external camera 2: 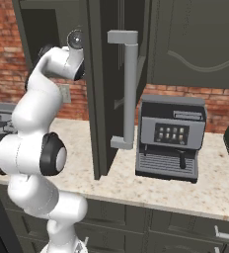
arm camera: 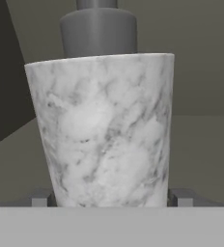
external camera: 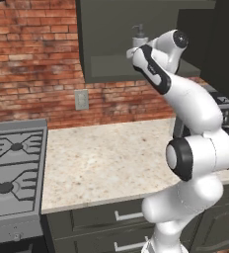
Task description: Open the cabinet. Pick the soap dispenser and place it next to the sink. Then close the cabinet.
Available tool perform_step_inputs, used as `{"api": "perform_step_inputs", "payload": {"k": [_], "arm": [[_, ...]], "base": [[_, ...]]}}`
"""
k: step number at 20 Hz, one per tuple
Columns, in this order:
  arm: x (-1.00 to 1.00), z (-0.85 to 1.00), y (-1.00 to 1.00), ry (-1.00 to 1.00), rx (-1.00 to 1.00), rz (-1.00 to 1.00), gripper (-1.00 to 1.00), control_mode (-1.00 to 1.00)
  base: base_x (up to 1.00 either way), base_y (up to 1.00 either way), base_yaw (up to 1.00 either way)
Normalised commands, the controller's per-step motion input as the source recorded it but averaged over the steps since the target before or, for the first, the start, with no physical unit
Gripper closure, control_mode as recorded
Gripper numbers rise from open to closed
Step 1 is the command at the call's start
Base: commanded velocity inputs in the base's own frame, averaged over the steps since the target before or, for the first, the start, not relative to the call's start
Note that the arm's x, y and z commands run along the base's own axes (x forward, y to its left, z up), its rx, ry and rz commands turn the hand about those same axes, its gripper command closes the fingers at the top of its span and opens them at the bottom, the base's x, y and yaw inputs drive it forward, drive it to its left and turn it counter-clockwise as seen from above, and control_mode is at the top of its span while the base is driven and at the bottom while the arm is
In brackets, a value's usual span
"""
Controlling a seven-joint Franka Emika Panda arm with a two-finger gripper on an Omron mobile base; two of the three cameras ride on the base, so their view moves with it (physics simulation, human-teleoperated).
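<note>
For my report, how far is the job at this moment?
Done: the cabinet door stands open. In hand: the gripper is inside the cabinet, its fingertips on both sides of the soap dispenser, which sits on the shelf. Left: lift it out, place it next to the sink, close the cabinet.

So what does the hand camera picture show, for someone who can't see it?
A white-and-grey marbled stone soap dispenser with a dark grey pump neck stands very close, between the hand's two dark fingertips. Behind it is the dark grey-green cabinet's inside wall.
</note>
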Motion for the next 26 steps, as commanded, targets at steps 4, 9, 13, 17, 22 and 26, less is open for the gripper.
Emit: {"api": "perform_step_inputs", "payload": {"k": [4, 9, 13, 17, 22, 26], "arm": [[-0.79, 0.0, 0.0, 0.0, 0.0, 0.0, 1.0, -1.0], [-0.82, 0.0, 0.0, -0.01, 0.0, 0.0, 1.0, -1.0], [-0.96, 0.01, 0.0, -0.02, 0.0, 0.0, 1.0, -1.0], [-1.0, 0.08, 0.0, -0.03, 0.01, 0.0, 1.0, -1.0], [-1.0, 0.11, 0.0, -0.04, 0.01, 0.0, 1.0, -1.0], [-0.97, 0.21, 0.0, -0.01, 0.0, 0.0, 1.0, -1.0]], "base": [[0.0, 0.0, 0.0], [0.0, 0.0, 0.0], [0.0, 0.0, 0.0], [0.0, 0.0, 0.0], [0.0, 0.0, 0.0], [0.0, 0.0, 0.0]]}}
